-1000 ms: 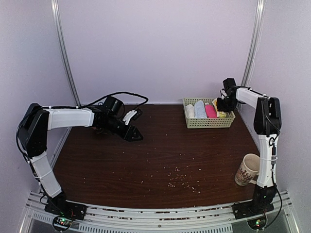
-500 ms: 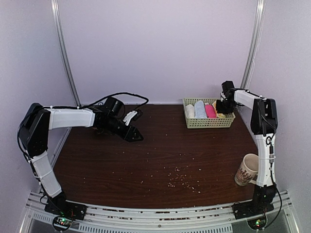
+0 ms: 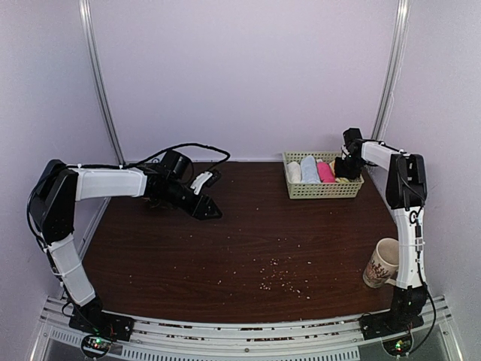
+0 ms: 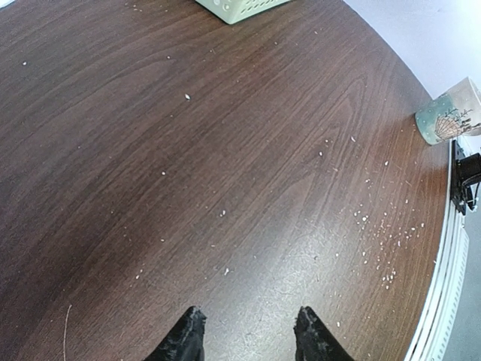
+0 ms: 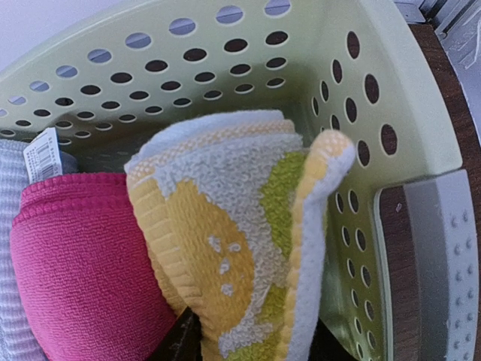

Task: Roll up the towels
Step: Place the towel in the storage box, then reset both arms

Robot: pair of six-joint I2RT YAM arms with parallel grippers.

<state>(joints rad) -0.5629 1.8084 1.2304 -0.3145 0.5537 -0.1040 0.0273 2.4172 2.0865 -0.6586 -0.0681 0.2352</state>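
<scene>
A rolled yellow-green patterned towel (image 5: 248,233) with cream parts fills the right wrist view, inside the pale green perforated basket (image 5: 353,128) by its right wall. My right gripper (image 5: 252,342) is opening around this towel, its fingertips on either side of the roll. A rolled hot-pink towel (image 5: 75,263) lies against its left side. In the top view my right gripper (image 3: 346,167) is in the basket's right end, beside the pink towel (image 3: 325,171). My left gripper (image 3: 204,206) is open and empty, low over the bare table at the left; it also shows in the left wrist view (image 4: 248,331).
White (image 3: 294,171) and light-blue (image 3: 309,168) rolled cloths lie in the basket (image 3: 323,189) at the back right. A patterned mug (image 3: 382,263) stands near the right arm's base. Crumbs (image 3: 282,277) dot the table's front middle. A black cable (image 3: 192,147) runs along the back left.
My right gripper has moved slightly left and lower into the basket's right end. The left arm has not moved.
</scene>
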